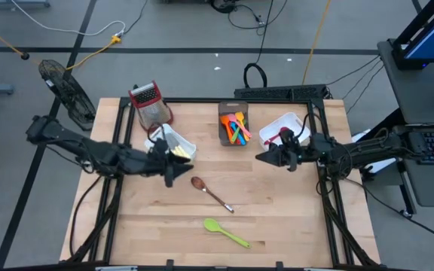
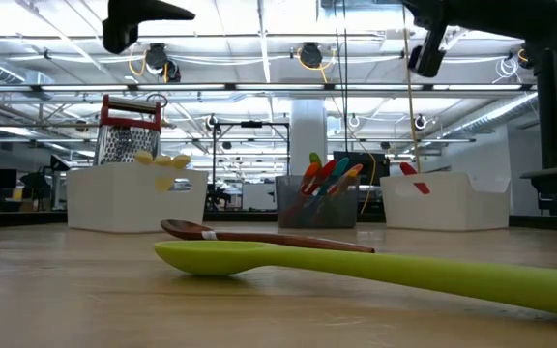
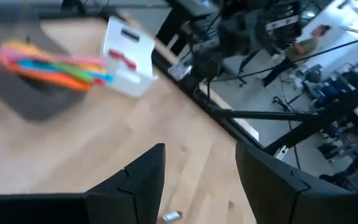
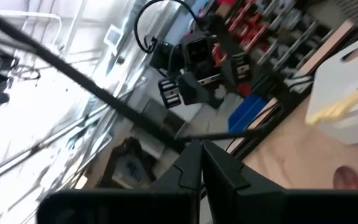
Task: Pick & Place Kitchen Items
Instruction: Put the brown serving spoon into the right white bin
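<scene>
Over the left half of the wooden counter (image 1: 292,218) my left pincer (image 1: 170,175) hangs with its fingers (image 3: 143,180) spread apart and nothing between them, just in front of the white bin (image 1: 173,143) that holds the yellow-handled knives (image 1: 179,153). Behind that bin, at the counter's back left, stands the red-topped box grater (image 1: 149,104).

Just to the right of my left pincer, on bare wood, lies the brown spoon (image 1: 211,193), bowl toward the pincer and handle running away toward the near right. Nearer the front edge, apart from it, lies the green spoon (image 1: 225,232), also slanting toward the near right. From counter height the brown spoon shows just behind the green one.

At the back centre sits the dark grey bin (image 1: 233,125), filled with the coloured plastic spoons and spatulas (image 1: 239,129) in orange, pink, blue and yellow.

To its right is a second white bin (image 1: 283,129) with a red utensil (image 1: 286,135) inside. My right pincer (image 1: 263,157) hovers just in front of that bin, above the counter, fingers (image 4: 194,167) clenched together and holding nothing, pointing toward the middle of the counter.
</scene>
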